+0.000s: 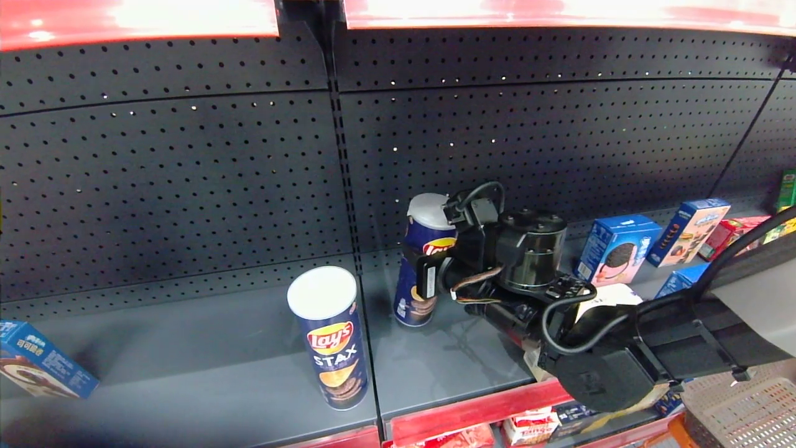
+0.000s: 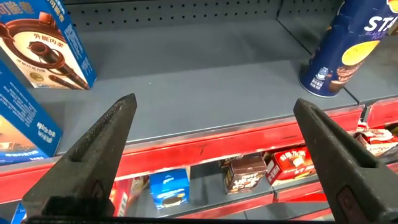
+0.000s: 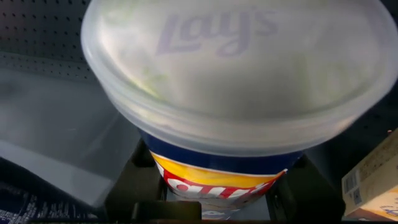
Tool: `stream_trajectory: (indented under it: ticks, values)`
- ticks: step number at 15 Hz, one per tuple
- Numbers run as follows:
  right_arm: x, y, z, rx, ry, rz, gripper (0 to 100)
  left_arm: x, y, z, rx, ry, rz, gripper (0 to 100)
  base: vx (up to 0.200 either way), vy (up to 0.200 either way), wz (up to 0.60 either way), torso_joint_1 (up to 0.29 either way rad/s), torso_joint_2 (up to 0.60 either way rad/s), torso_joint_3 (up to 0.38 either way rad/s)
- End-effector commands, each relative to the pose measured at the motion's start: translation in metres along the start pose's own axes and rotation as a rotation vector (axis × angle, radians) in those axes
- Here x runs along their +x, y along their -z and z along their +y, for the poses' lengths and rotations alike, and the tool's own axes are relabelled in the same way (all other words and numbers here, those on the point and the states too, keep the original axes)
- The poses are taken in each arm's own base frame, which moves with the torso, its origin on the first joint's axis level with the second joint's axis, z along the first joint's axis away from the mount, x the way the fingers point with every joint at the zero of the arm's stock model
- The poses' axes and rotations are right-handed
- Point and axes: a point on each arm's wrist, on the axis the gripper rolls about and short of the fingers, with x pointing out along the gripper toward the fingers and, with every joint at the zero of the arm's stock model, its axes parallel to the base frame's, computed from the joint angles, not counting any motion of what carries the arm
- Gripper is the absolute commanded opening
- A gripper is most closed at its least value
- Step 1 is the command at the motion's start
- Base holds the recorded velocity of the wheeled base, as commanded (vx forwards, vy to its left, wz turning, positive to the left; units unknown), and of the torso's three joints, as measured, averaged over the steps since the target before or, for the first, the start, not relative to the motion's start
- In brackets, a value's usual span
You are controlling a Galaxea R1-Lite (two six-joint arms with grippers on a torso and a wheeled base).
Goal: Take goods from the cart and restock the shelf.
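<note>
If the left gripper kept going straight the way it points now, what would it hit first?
Probably the bare grey shelf board, between the blue boxes and the standing chip can; depth is unclear.

Legible on front can (image 1: 329,339): a round logo badge above one word in white capitals, brand print, not transcribed. Seen in part on rear can (image 1: 423,261): the same badge. Raised in relief on that can's clear lid (image 3: 242,62): the same logo. Found on blue box (image 1: 37,367) at left end of shelf (image 1: 186,348): a row of white characters, finer print unreadable. Illegible: print on blue boxes (image 1: 615,249) at right.
</note>
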Motion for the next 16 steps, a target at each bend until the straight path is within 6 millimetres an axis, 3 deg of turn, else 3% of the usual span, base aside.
stream_trajectory:
  ticks: [1, 10, 16]
  values:
    - [-0.002, -0.004, 0.0018, 0.002, -0.004, -0.011, 0, 0.0002, -0.0002, 0.0, 0.0, -0.001, 0.003, 100, 0.0, 0.0, 0.0, 0.0, 0.0, 0.0]
    - [-0.008, -0.0115, 0.0085, 0.006, -0.006, -0.027, 0, 0.0007, 0.0049, -0.002, 0.147, 0.102, 0.036, 100, 0.0, 0.0, 0.0, 0.0, 0.0, 0.0]
    - [-0.0051, -0.0073, 0.0085, 0.004, -0.012, -0.019, 0, 0.0008, 0.0054, -0.002, 0.081, 0.1, 0.041, 100, 0.0, 0.0, 0.0, 0.0, 0.0, 0.0]
